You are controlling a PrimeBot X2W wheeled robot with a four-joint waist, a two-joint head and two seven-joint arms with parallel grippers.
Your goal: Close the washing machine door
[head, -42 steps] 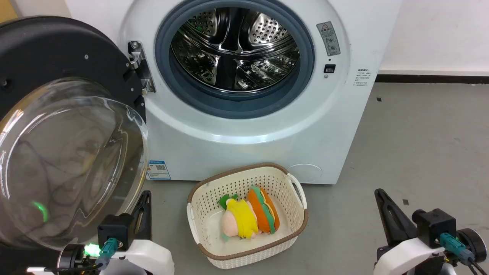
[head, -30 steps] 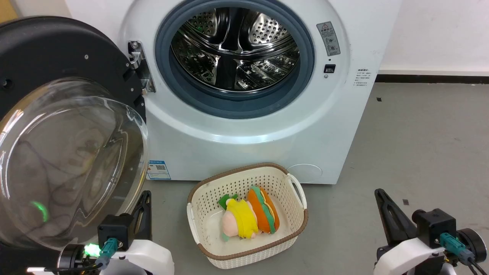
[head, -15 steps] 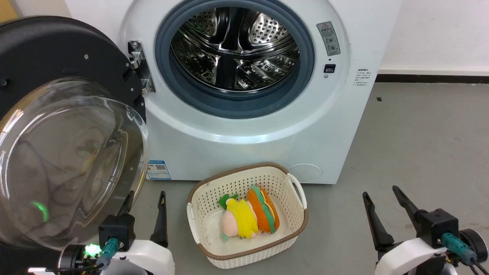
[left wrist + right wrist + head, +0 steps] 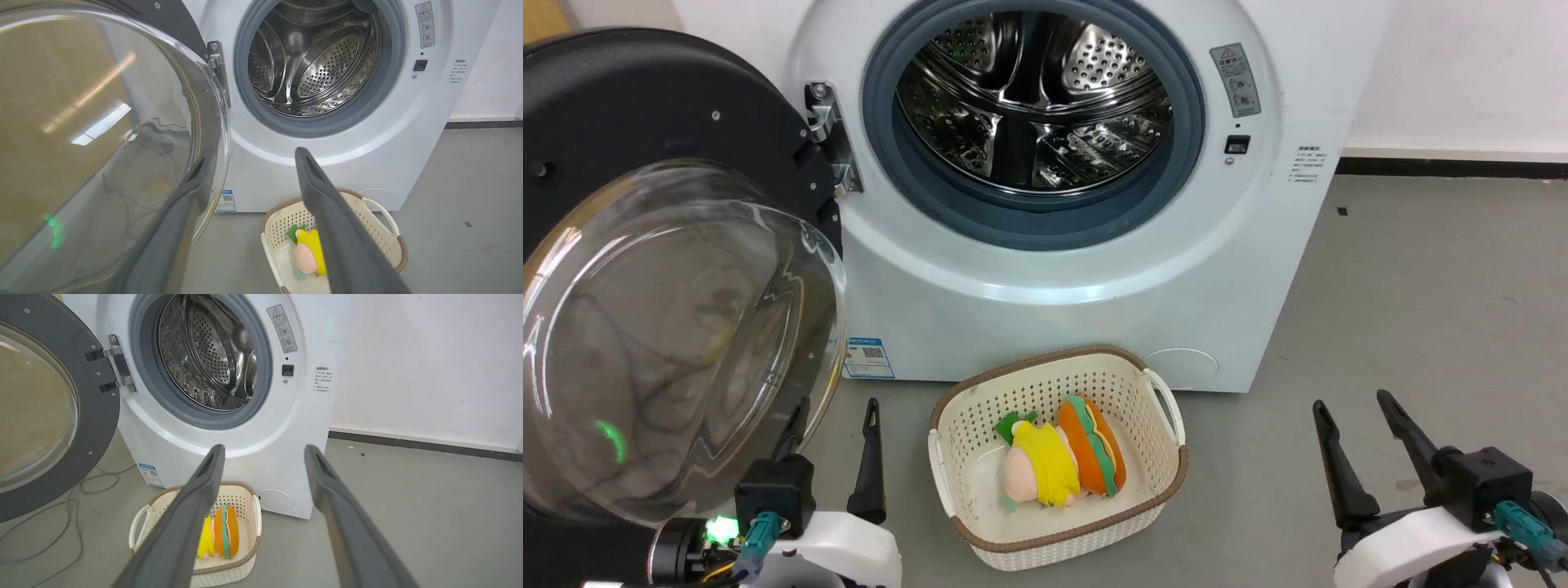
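Dark left end effector (fingers parted) points up beside door

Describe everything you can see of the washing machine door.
The washing machine door is round, with a wide glossy black rim around a bulging clear glass window. It stands swung wide open, hung by a metal hinge on the white washing machine. The open left gripper sits by its lower edge.

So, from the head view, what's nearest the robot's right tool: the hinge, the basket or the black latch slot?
1. Cream basket, on the floor left of the right tool.
2. Black latch slot, on the washing machine's right.
3. Metal hinge, on its left.
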